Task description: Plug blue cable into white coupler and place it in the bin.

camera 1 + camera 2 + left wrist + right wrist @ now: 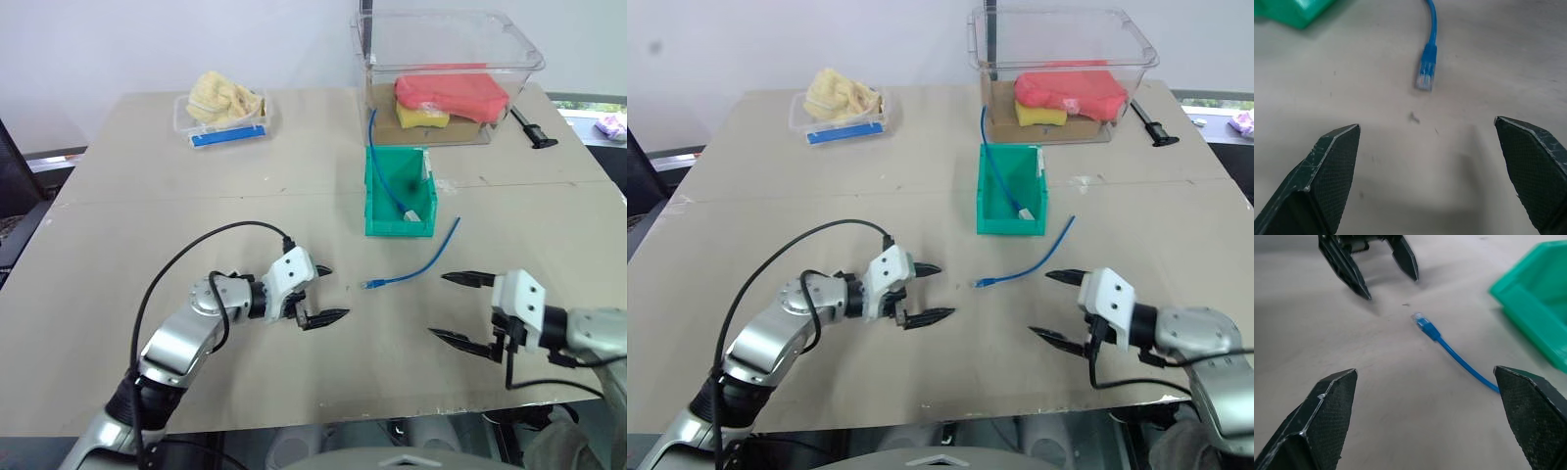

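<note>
Between your two grippers, the cable (413,266) lay loose on the table (147,196), its plug end nearest the left gripper (323,294), with the bin (384,220) just beyond. Left gripper and right gripper (462,308) both stood open, empty. A grab at the plug could have nudged it aside.

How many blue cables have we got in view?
2. One blue cable lies loose on the table between the grippers; another blue cable runs into the green bin.
</note>
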Motion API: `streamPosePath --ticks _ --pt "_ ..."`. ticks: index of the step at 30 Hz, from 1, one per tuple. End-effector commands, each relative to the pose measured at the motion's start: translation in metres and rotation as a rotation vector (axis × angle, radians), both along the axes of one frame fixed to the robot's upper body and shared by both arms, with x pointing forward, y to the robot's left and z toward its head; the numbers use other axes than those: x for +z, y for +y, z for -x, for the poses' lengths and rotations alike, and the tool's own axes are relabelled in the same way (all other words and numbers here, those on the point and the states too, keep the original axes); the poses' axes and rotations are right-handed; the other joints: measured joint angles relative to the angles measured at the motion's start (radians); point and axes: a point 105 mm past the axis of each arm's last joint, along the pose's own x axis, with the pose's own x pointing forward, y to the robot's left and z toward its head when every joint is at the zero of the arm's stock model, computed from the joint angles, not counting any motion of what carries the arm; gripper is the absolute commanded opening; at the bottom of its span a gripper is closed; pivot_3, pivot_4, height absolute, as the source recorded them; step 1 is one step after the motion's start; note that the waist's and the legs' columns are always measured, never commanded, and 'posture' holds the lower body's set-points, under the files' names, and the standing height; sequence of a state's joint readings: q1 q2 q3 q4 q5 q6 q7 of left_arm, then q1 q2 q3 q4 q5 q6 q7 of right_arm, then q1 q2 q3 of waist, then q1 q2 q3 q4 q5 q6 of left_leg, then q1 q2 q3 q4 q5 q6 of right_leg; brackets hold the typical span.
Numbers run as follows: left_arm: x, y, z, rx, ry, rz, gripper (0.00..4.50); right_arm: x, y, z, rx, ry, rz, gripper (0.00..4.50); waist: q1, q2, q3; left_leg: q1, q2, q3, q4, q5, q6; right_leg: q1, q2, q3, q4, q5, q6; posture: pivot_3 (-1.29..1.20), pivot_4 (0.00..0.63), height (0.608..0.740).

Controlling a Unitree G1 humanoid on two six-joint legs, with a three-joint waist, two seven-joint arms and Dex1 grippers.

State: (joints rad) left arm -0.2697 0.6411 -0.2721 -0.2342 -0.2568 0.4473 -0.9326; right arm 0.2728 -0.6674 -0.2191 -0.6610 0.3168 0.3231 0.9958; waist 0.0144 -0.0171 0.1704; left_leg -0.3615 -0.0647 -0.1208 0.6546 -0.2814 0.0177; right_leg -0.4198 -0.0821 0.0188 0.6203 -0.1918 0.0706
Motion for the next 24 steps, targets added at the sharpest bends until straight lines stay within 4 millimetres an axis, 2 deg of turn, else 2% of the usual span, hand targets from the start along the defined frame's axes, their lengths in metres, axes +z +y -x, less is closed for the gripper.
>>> streamPosePath --ticks 1,5,7,8,10,11,12,15,19,21,24 --pt "-0.001 -0.014 -0.011 -0.039 -0.014 -0.011 4.50 0.016 -0.005 0.013 -0.089 -0.090 0.005 4.41 0.001 0.000 0.000 0.001 0.000 0.000 0.000 0.000 0.000 0.001 0.000 0.000 0.000 -0.001 0.001 0.00 0.150 0.740" --pt "-0.006 -0.036 -0.025 -0.076 -0.013 -0.040 4.50 0.012 -0.002 0.019 -0.151 -0.083 0.006 4.41 -0.004 -0.001 -0.001 0.002 0.000 0.000 0.005 0.000 0.000 0.003 0.001 0.000 0.002 -0.002 0.004 0.00 0.150 0.740" --pt "-0.008 -0.041 -0.028 -0.099 0.004 -0.065 3.93 0.011 -0.001 0.020 -0.170 -0.085 0.007 4.50 -0.001 -0.001 -0.001 0.002 0.000 0.000 0.007 0.000 0.000 0.004 0.001 0.000 0.003 -0.002 0.004 0.00 0.150 0.740" --pt "-0.010 -0.042 -0.029 -0.106 0.013 -0.078 3.59 0.010 0.000 0.020 -0.178 -0.085 0.007 4.50 -0.001 -0.001 -0.001 0.001 0.000 0.000 0.007 0.000 0.000 0.004 0.001 -0.001 0.003 -0.002 0.004 0.00 0.150 0.740" --pt "-0.013 -0.041 -0.027 -0.139 0.024 -0.107 2.60 0.010 0.001 0.021 -0.188 -0.086 0.007 4.50 -0.002 -0.001 -0.001 0.001 0.000 -0.001 0.007 0.000 0.000 0.003 0.001 -0.001 0.003 -0.002 0.004 0.00 0.150 0.740" --pt "-0.014 -0.040 -0.025 -0.156 0.026 -0.120 1.97 0.010 0.002 0.022 -0.193 -0.087 0.008 4.50 -0.002 -0.001 -0.001 0.001 0.000 -0.001 0.007 0.000 0.000 0.003 0.001 -0.001 0.003 -0.002 0.004 0.00 0.150 0.740" --pt "-0.015 -0.039 -0.024 -0.166 0.028 -0.129 1.62 0.010 0.003 0.022 -0.199 -0.085 0.005 4.50 -0.002 -0.001 -0.001 0.001 0.000 -0.001 0.007 0.000 0.000 0.003 0.001 0.000 0.003 -0.002 0.004 0.00 0.150 0.740" --pt "-0.015 -0.034 -0.020 -0.198 0.031 -0.148 0.09 0.008 0.005 0.023 -0.220 -0.071 -0.006 4.50 -0.001 -0.001 -0.001 0.001 0.000 -0.001 0.007 0.000 0.000 0.003 0.001 0.000 0.002 -0.002 0.004 0.00 0.150 0.740" --pt "-0.004 -0.034 -0.018 -0.233 -0.036 -0.099 0.04 0.001 0.013 0.019 -0.291 0.034 -0.108 4.50 -0.002 -0.001 -0.001 0.001 0.000 -0.001 0.007 0.000 0.000 0.003 0.001 0.000 0.002 -0.002 0.004 0.00 0.150 0.740" --pt "0.018 -0.038 -0.017 -0.264 -0.140 0.011 0.04 -0.004 0.020 0.015 -0.345 0.162 -0.215 4.50 -0.003 -0.001 -0.001 0.001 0.001 -0.001 0.007 0.000 0.000 0.003 0.001 0.000 0.002 -0.002 0.003 0.00 0.150 0.740" --pt "0.062 -0.041 -0.017 -0.268 -0.323 0.211 0.04 0.003 0.033 0.007 -0.361 0.246 -0.377 4.50 0.000 -0.001 0.000 -0.001 0.002 -0.002 0.007 0.000 0.000 0.002 0.001 -0.001 0.002 0.000 0.000 0.00 0.150 0.740"
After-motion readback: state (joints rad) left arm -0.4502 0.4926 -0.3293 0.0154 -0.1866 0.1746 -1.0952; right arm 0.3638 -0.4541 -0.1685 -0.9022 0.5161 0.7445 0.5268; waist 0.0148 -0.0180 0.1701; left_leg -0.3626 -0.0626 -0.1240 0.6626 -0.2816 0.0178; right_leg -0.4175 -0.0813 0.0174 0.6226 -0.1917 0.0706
